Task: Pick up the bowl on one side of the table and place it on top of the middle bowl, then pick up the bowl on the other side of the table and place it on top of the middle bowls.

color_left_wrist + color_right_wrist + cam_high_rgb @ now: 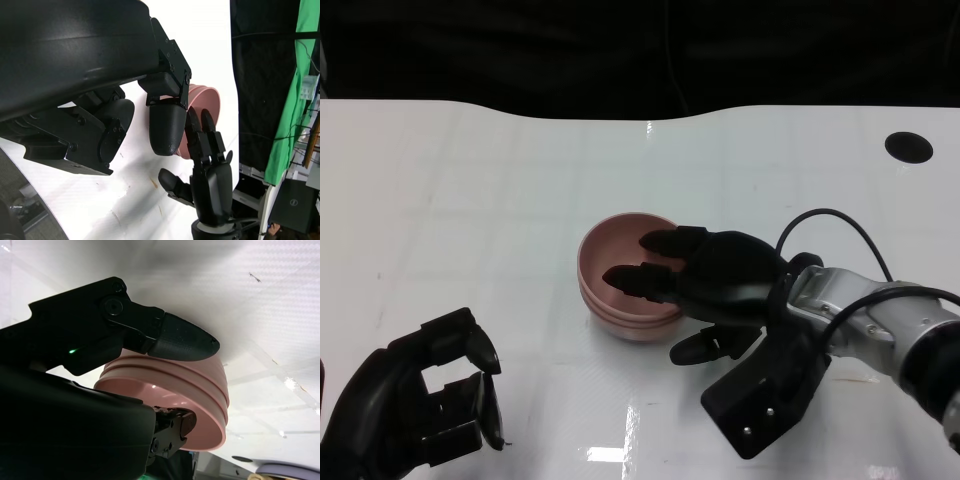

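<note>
A stack of pink bowls (628, 326) stands on the white table (470, 200) near its middle, nested one in another. My right hand (720, 275) reaches over the stack from the right. Its fingers (635, 280) hang inside the top bowl, and the thumb (698, 348) lies outside, a little off the wall. The left wrist view shows the stack (207, 100) with the right hand (210, 175) at it, thumb spread away. In the right wrist view the bowls (200, 390) sit between thumb (180, 340) and fingers. My left hand (420, 400) hovers at the near left, holding nothing.
A black round hole (908, 146) marks the table's far right corner. A black cable (840, 218) loops above my right forearm. The table's far edge borders a dark background. A green screen (295, 75) stands beyond the table in the left wrist view.
</note>
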Robot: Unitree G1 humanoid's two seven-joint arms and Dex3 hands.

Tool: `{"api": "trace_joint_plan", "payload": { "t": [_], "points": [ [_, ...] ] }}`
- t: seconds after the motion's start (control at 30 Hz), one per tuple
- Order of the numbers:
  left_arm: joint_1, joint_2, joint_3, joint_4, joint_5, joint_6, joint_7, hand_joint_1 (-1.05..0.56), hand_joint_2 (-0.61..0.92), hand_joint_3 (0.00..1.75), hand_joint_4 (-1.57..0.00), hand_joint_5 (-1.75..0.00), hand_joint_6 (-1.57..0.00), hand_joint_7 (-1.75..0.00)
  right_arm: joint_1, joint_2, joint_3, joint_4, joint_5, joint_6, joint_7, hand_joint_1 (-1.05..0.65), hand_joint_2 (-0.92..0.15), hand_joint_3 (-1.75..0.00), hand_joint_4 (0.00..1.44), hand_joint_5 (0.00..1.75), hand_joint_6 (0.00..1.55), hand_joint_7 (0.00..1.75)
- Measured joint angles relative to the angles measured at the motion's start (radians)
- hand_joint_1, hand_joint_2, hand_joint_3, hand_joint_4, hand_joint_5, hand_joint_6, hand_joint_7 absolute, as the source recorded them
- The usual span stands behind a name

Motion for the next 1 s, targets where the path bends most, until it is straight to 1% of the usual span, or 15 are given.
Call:
{"api": "trace_joint_plan", "payload": {
  "t": [0.13, 0.2, 0.3, 0.4, 0.5, 0.57, 0.63, 0.73, 0.8, 0.87, 0.9, 0.93, 0.97, 1.0],
  "points": [
    [-0.001, 0.000, 0.000, 0.000, 0.000, 0.000, 0.000, 0.31, 0.91, 1.21, -0.82, -1.75, -0.65, -1.75, 0.031, -0.070, -0.045, -0.101, 0.038, -0.022, 0.007, -0.96, -0.92, -0.75, 0.00, 0.00, 0.00, 0.00],
    [-0.003, 0.000, 0.000, 0.001, 0.001, 0.000, 0.000, 0.31, 0.89, 1.23, -0.84, -1.75, -0.67, -1.75, 0.049, -0.106, -0.079, -0.154, 0.064, -0.032, 0.012, -0.93, -0.92, -0.65, 0.00, 0.00, 0.01, 0.00],
    [-0.005, 0.001, 0.001, 0.002, 0.003, 0.000, 0.000, 0.31, 0.88, 1.23, -0.85, -1.75, -0.67, -1.75, 0.087, -0.157, -0.122, -0.236, 0.090, -0.044, 0.014, -0.90, -0.92, -0.58, 0.00, 0.00, 0.04, 0.02],
    [-0.007, 0.002, 0.001, 0.002, 0.007, 0.000, 0.000, 0.32, 0.89, 1.23, -0.85, -1.75, -0.67, -1.75, 0.129, -0.184, -0.159, -0.299, 0.103, -0.046, 0.002, -0.88, -0.92, -0.53, 0.00, 0.00, 0.08, 0.03],
    [-0.009, 0.003, 0.002, 0.007, 0.009, -0.003, 0.000, 0.32, 0.89, 1.23, -0.85, -1.75, -0.67, -1.75, 0.194, -0.200, -0.226, -0.361, 0.162, -0.048, -0.018, -0.84, -0.92, -0.44, 0.01, 0.00, 0.13, 0.04],
    [-0.009, 0.004, 0.002, 0.012, 0.009, -0.006, -0.001, 0.32, 0.89, 1.23, -0.85, -1.75, -0.67, -1.75, 0.235, -0.202, -0.272, -0.401, 0.211, -0.047, -0.014, -0.80, -0.92, -0.39, 0.03, 0.01, 0.15, 0.04],
    [-0.009, 0.004, 0.004, 0.013, 0.008, -0.007, -0.001, 0.31, 0.89, 1.24, -0.85, -1.75, -0.67, -1.75, 0.275, -0.203, -0.307, -0.435, 0.253, -0.051, -0.014, -0.75, -0.92, -0.33, 0.08, 0.04, 0.19, 0.05],
    [-0.009, 0.003, 0.007, 0.010, 0.000, 0.000, -0.001, 0.30, 0.88, 1.24, -0.83, -1.75, -0.65, -1.75, 0.345, -0.187, -0.362, -0.443, 0.333, -0.101, -0.052, -0.57, -0.92, -0.23, 0.30, 0.13, 0.33, 0.07],
    [-0.005, 0.003, 0.008, 0.002, -0.001, 0.011, 0.001, 0.29, 0.89, 1.23, -0.80, -1.75, -0.62, -1.75, 0.399, -0.158, -0.395, -0.440, 0.375, -0.130, -0.093, -0.49, -0.92, -0.16, 0.45, 0.17, 0.44, 0.08],
    [-0.003, 0.002, 0.009, -0.010, -0.001, 0.020, 0.006, 0.29, 0.90, 1.23, -0.78, -1.75, -0.61, -1.75, 0.450, -0.126, -0.422, -0.438, 0.400, -0.136, -0.129, -0.47, -0.92, -0.13, 0.49, 0.18, 0.48, 0.08],
    [-0.003, 0.001, 0.011, -0.014, -0.003, 0.023, 0.009, 0.29, 0.91, 1.23, -0.78, -1.75, -0.60, -1.75, 0.468, -0.112, -0.433, -0.432, 0.412, -0.144, -0.137, -0.42, -0.92, -0.10, 0.56, 0.21, 0.51, 0.08],
    [-0.003, 0.000, 0.015, -0.018, -0.008, 0.029, 0.009, 0.29, 0.91, 1.23, -0.78, -1.75, -0.60, -1.75, 0.487, -0.098, -0.446, -0.423, 0.434, -0.160, -0.144, -0.40, -0.92, -0.09, 0.58, 0.22, 0.52, 0.08],
    [-0.004, 0.000, 0.019, -0.021, -0.017, 0.038, 0.009, 0.29, 0.91, 1.23, -0.78, -1.75, -0.60, -1.75, 0.508, -0.081, -0.462, -0.419, 0.462, -0.171, -0.153, -0.37, -0.92, -0.08, 0.64, 0.23, 0.56, 0.08],
    [-0.004, 0.000, 0.022, -0.021, -0.024, 0.043, 0.009, 0.29, 0.91, 1.23, -0.78, -1.75, -0.60, -1.75, 0.534, -0.057, -0.482, -0.419, 0.498, -0.177, -0.162, -0.32, -0.92, -0.08, 0.68, 0.24, 0.61, 0.08]
  ]
}}
